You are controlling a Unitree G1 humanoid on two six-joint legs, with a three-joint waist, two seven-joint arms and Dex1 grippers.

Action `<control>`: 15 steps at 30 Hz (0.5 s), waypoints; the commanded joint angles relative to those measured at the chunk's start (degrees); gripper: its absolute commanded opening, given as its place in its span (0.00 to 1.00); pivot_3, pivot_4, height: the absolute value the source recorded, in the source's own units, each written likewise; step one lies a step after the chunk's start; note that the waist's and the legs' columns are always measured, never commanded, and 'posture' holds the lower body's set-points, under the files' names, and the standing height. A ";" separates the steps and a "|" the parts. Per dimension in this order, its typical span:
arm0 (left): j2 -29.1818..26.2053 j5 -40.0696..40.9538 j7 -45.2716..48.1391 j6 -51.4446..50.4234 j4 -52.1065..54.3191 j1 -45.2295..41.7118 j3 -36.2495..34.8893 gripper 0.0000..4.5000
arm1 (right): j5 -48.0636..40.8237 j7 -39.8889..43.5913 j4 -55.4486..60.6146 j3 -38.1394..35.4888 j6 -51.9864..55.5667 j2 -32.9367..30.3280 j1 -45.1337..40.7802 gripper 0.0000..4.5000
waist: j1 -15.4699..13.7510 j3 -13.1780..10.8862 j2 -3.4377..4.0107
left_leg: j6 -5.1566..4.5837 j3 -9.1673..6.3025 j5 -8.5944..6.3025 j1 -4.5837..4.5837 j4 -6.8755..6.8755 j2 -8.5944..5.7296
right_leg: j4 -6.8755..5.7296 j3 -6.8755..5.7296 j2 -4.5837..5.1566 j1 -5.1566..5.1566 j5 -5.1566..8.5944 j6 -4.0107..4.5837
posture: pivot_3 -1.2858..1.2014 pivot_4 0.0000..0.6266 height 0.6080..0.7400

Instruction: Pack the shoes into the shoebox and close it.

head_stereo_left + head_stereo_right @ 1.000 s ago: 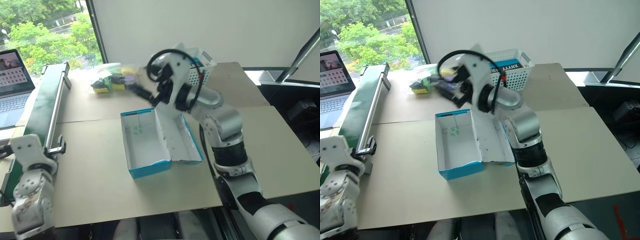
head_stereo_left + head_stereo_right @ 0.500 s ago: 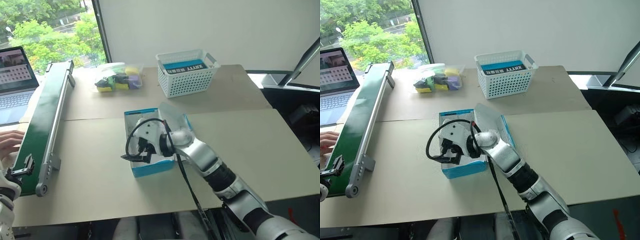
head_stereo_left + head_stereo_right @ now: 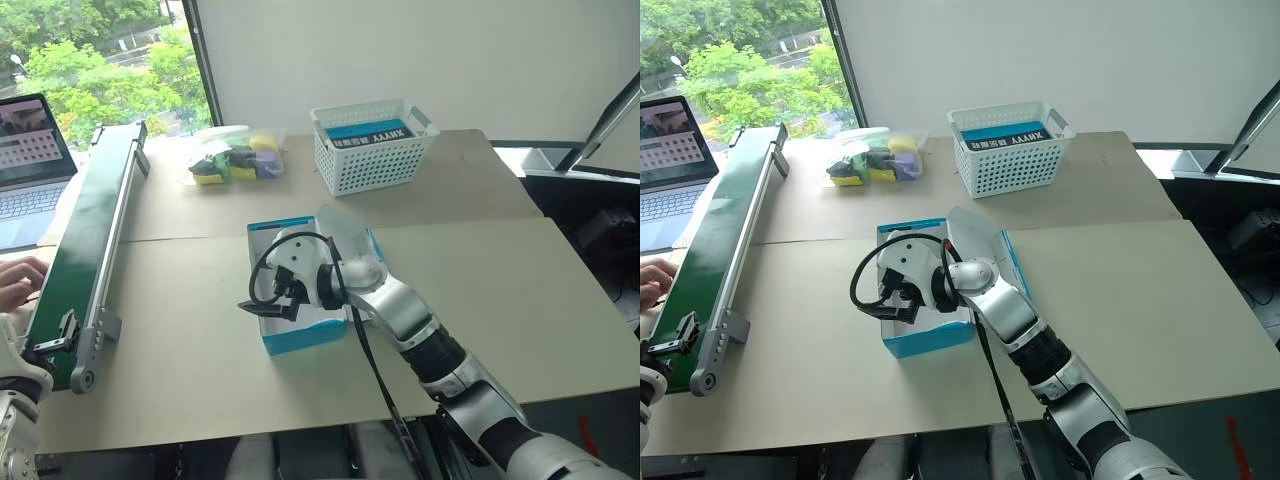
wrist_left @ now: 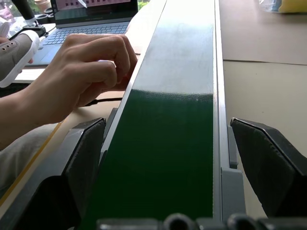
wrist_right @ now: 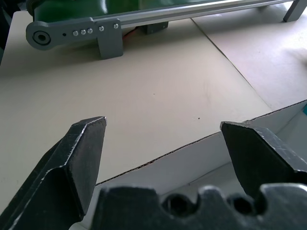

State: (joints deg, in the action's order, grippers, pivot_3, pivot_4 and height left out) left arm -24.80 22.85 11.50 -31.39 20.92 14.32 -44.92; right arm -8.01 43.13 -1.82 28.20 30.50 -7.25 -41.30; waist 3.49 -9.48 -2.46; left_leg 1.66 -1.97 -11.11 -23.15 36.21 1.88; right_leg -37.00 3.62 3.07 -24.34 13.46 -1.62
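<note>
The shoebox (image 3: 305, 338) lies open on the table's middle, blue outside and white inside, with its lid (image 3: 345, 235) tilted up on the right. My right gripper (image 3: 268, 303) hovers open over the box's left wall (image 5: 192, 153) and holds nothing. Over the near end of the green conveyor, my left gripper (image 4: 165, 124) is open, one finger on each side of the belt. One grey shoe (image 4: 17, 48) with a white sole is held up in a person's hand by the laptop, behind their other hand (image 4: 81, 72).
A green conveyor (image 3: 95, 230) runs along the table's left side. A laptop (image 3: 30, 150) sits beyond it. At the back stand a white lattice basket (image 3: 372, 145) and a clear bag of coloured items (image 3: 232, 160). The person's hand (image 3: 20, 275) rests at the left edge.
My right arm has come down from above the box's far side to its near left wall. A person's hand has appeared at the left. The head camera has shifted.
</note>
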 commanded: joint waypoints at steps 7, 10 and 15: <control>-0.64 0.16 -1.03 0.30 1.90 -0.56 0.09 0.99 | 0.12 -0.57 1.31 -1.51 -0.40 0.47 0.07 1.00 | 0.00 0.00 0.00 | 0.00 0.00 0.00 0.00 0.00 0.00 | 0.00 0.00 0.00 0.00 0.00 0.00 | 0.52 0.24 0.93; -0.78 0.31 -1.08 0.39 1.84 -0.48 -0.23 0.99 | 0.28 -0.72 1.22 -1.46 -0.48 0.33 0.11 1.00 | 0.01 0.00 0.00 | 0.00 0.00 0.00 0.00 0.00 0.00 | 0.00 0.00 0.00 0.00 0.00 0.00 | 0.52 0.24 0.93; -0.92 0.36 -1.11 0.35 1.97 -0.39 -0.52 0.99 | 0.66 -1.00 0.98 -1.26 -0.62 0.32 0.17 1.00 | 0.00 0.00 0.00 | 0.00 0.00 0.00 0.00 0.00 0.00 | 0.01 0.00 0.00 0.00 0.00 0.00 | 0.52 0.24 0.93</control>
State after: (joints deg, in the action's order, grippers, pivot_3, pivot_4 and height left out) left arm -24.82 22.86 10.70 -31.41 20.92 13.85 -44.24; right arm -7.49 42.40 -1.85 28.20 30.49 -7.30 -41.25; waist 3.49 -9.48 -2.46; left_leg 1.66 -1.97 -11.11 -23.16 36.21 1.88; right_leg -36.99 3.62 3.07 -24.34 13.46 -1.62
